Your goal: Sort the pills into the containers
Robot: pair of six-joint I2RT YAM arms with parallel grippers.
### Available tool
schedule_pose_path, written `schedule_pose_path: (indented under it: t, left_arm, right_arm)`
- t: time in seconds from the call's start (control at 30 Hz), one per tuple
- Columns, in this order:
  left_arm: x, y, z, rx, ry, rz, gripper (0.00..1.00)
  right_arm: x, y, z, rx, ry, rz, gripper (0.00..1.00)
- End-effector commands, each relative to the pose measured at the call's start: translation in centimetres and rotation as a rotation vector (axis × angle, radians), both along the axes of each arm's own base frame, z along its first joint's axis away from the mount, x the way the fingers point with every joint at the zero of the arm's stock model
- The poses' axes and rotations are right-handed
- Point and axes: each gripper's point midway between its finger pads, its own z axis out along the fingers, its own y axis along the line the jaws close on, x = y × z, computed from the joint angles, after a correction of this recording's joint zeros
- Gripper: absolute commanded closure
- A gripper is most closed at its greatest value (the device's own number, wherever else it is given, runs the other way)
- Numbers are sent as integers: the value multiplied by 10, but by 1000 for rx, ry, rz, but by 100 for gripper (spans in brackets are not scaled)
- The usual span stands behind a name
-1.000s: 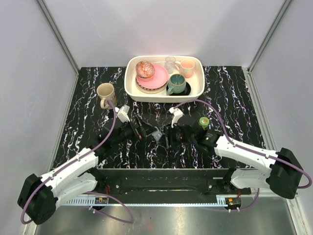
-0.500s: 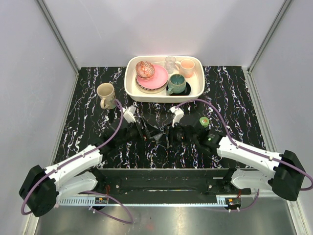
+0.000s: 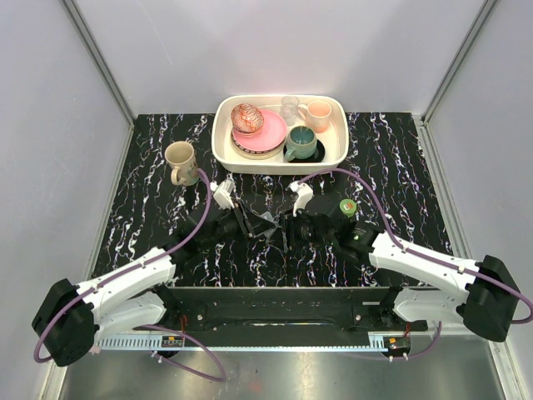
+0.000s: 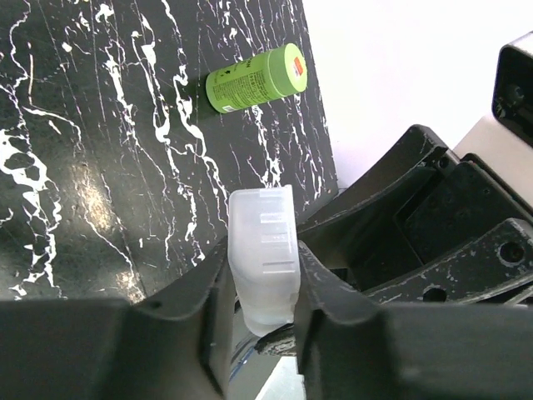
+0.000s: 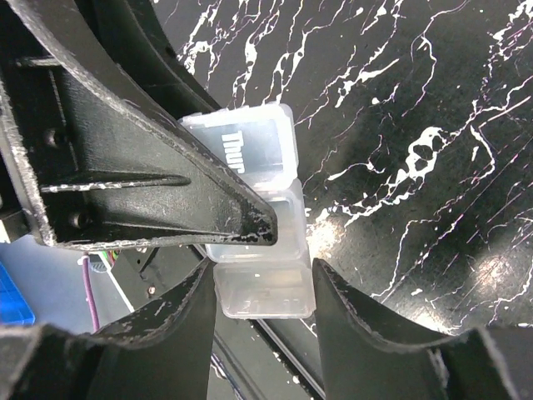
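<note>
Two grippers on one strip: the left gripper (image 4: 263, 287) pinches one end of the clear pill containers (image 4: 262, 237), and the right gripper (image 5: 263, 292) clamps the other end, beyond the "Thur" lid. The strip's mid-table, between the arms, over black marble table (image 4: 83, 125) — green bottle (image 4: 254, 79) stands apart.

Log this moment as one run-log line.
left gripper: shut on containers | right gripper: shut on containers | pills: not visible | green bottle: not held

1. The left arm (image 3: 125, 287) and right arm (image 3: 425, 262), either side of the black mounting plate (image 3: 275, 304), had white shells, black joints and bulky black bases.
2. A purple cable (image 3: 196, 221) looped along each.
3. The fingers (image 4: 179, 333) were matte black, scuffed, with small screw holes.
</note>
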Motion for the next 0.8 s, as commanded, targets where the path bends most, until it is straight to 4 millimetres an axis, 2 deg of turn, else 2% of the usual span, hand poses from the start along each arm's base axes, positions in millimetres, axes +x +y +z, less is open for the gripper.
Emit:
schedule_pose_path:
  t: [0.0, 0.1, 0.2, 0.37, 0.53, 0.77]
  left_arm:
    - [4, -4, 16, -38, -48, 0, 82]
    - [4, -4, 14, -40, -44, 1, 92]
    - [3, -4, 14, -42, -44, -1, 94]
    - [3, -4, 14, -41, -42, 0, 100]
    - [1, -4, 14, -43, -51, -12, 100]
    - [-5, -7, 21, -86, -85, -49, 100]
  right_arm:
    - [5, 8, 24, 76, -54, -6, 88]
    - [4, 7, 25, 78, -57, 1, 83]
    - [3, 7, 26, 82, -63, 6, 83]
    - [-1, 6, 27, 88, -60, 18, 93]
    - [-13, 9, 36, 150, -40, 61, 96]
    - [-31, 21, 64, 295, -19, 157, 96]
